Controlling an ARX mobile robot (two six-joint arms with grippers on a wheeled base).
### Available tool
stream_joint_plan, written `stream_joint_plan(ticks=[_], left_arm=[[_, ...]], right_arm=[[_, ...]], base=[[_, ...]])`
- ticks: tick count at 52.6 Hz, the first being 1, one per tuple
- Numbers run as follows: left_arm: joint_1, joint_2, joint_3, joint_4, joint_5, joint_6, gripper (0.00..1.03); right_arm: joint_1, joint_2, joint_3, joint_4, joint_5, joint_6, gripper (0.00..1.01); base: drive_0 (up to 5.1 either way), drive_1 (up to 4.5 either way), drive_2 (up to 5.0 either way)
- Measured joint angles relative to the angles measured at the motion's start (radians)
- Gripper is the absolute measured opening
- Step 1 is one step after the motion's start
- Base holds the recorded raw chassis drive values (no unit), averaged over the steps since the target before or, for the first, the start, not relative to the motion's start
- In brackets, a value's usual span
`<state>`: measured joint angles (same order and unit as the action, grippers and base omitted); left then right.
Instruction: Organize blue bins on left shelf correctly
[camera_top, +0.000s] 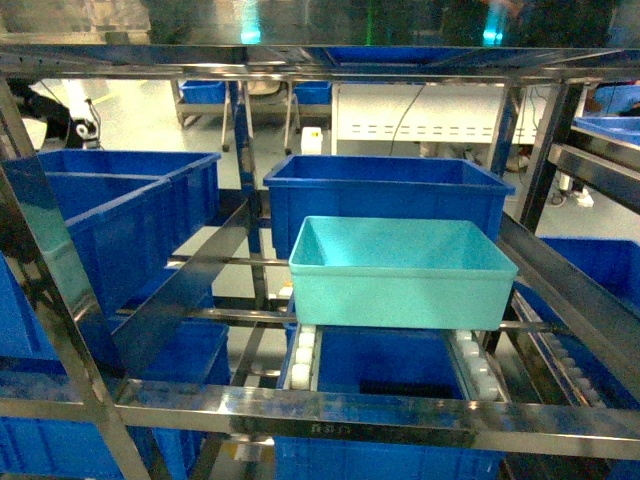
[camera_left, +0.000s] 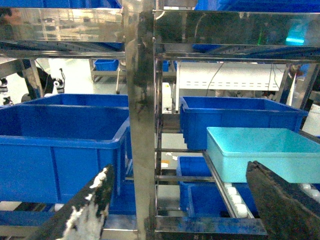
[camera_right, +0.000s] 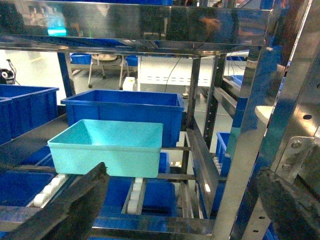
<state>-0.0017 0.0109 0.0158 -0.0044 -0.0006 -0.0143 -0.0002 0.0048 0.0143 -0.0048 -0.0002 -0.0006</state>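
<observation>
The light turquoise blue bin sits on the white roller tracks in the middle bay of the steel left shelf, set back from the front rail. It also shows in the left wrist view as the turquoise bin and in the right wrist view as the turquoise bin. My left gripper is open and empty, in front of a shelf upright, left of the bin. My right gripper is open and empty, in front of the shelf, right of the bin. Neither gripper shows in the head view.
A dark blue ribbed bin stands right behind the turquoise one. More dark blue bins fill the left bay, and another dark bin lies on the level below. A steel upright and a perforated post stand close to the grippers.
</observation>
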Motion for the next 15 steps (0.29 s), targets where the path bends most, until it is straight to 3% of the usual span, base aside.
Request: stream_joint_plan(ticks=[4, 6, 15], left_arm=[[0.000, 0.000, 0.000, 0.000, 0.000, 0.000, 0.94], [0.000, 0.000, 0.000, 0.000, 0.000, 0.001, 1.00], [0.000, 0.000, 0.000, 0.000, 0.000, 0.001, 0.98]], right_arm=[[0.000, 0.000, 0.000, 0.000, 0.000, 0.001, 1.00], [0.000, 0.000, 0.000, 0.000, 0.000, 0.001, 0.99], [0.000, 0.000, 0.000, 0.000, 0.000, 0.000, 0.98]], base=[[0.0, 0.00, 0.0], [0.0, 0.00, 0.0], [0.0, 0.00, 0.0]])
